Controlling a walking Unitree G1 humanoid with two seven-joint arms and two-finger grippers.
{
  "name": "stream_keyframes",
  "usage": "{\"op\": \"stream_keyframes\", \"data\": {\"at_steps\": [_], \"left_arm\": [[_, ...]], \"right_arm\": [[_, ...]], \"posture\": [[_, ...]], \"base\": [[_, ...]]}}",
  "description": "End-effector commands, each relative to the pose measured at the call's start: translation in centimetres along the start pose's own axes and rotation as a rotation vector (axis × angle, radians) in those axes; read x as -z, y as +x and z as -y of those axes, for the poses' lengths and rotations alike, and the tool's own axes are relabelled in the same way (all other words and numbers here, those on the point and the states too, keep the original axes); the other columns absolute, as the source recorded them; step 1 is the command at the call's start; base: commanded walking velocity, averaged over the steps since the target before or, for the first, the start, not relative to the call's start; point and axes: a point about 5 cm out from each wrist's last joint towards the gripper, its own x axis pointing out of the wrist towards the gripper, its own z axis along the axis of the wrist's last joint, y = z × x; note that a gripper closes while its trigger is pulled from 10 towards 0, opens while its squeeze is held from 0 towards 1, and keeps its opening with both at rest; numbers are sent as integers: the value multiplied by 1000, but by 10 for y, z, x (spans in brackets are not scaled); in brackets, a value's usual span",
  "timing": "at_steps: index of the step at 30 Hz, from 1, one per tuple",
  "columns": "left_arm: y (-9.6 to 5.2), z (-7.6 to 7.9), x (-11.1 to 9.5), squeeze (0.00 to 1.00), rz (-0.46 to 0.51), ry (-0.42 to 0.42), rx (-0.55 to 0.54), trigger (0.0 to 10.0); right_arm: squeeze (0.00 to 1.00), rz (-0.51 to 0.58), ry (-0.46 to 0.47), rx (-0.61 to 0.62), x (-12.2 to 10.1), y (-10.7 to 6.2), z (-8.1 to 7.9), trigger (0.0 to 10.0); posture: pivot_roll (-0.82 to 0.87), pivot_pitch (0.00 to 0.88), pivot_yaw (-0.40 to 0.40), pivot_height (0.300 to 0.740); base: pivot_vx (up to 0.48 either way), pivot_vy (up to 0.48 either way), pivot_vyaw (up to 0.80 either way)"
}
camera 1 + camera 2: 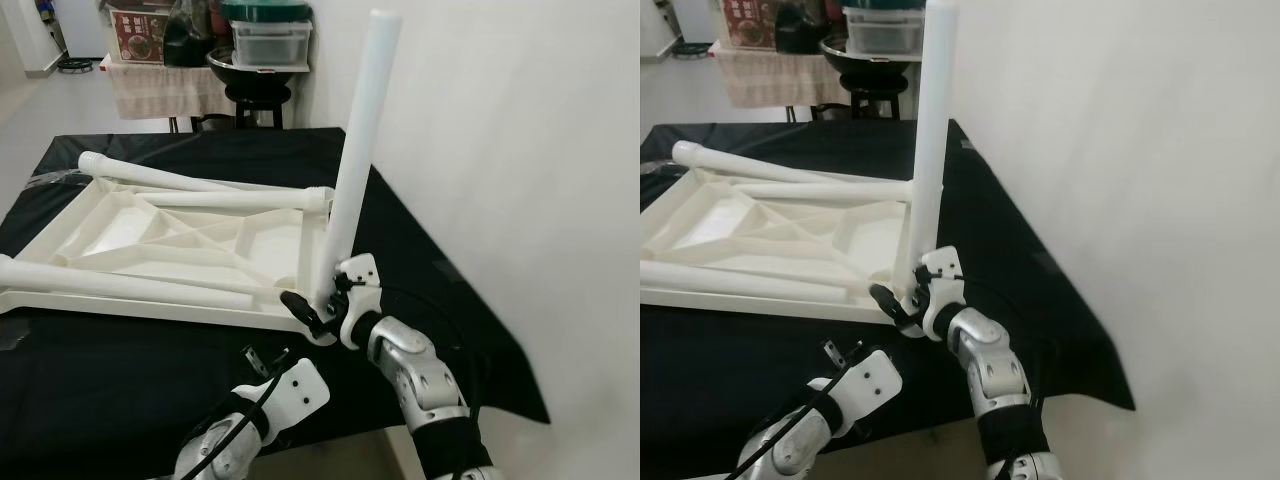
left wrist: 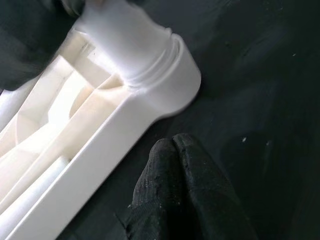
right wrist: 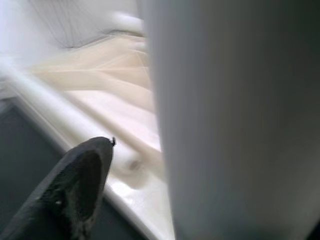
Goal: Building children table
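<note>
A white children's table top (image 1: 150, 300) lies upside down on a black cloth. One white leg (image 1: 358, 150) stands upright in its near right corner socket (image 2: 165, 85). Three loose legs (image 1: 240, 199) lie across the underside. My right gripper (image 1: 315, 305) sits at the base of the upright leg, open, the leg between its fingers. One black finger (image 3: 85, 180) stands off the leg (image 3: 235, 120) with a gap. My left gripper (image 1: 262, 362) hovers low over the cloth just in front of that corner, its fingers (image 2: 172, 145) pressed together and holding nothing.
The black cloth (image 1: 460, 330) ends close to my right arm, with a white wall (image 1: 520, 150) right behind it. At the back stand a dark stool with stacked containers (image 1: 262, 50) and a cloth-draped shelf (image 1: 160, 85).
</note>
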Motion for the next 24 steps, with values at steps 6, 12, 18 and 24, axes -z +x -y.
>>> {"op": "stream_keyframes", "data": {"at_steps": [6, 12, 18, 24], "left_arm": [[3, 3, 3, 0, -17, 2, 16, 10000], [3, 4, 2, 0, -17, 2, 16, 10000], [3, 4, 1, 0, -16, 2, 15, 10000], [3, 4, -1, 0, -13, 3, 14, 10000]], "right_arm": [[0, -90, -101, -564, -10, -8, 2, 10000], [0, -141, -62, -556, -14, -1, 18, 1804], [0, -131, -27, -628, -20, -4, 22, 0], [0, -143, -67, -514, -14, -8, 36, 0]], "posture": [[109, 0, -113, 740], [115, 0, -113, 740], [112, 0, -112, 740], [101, 0, -113, 740]], "base": [[0, 0, 0], [0, 0, 0], [0, 0, 0], [0, 0, 0]]}}
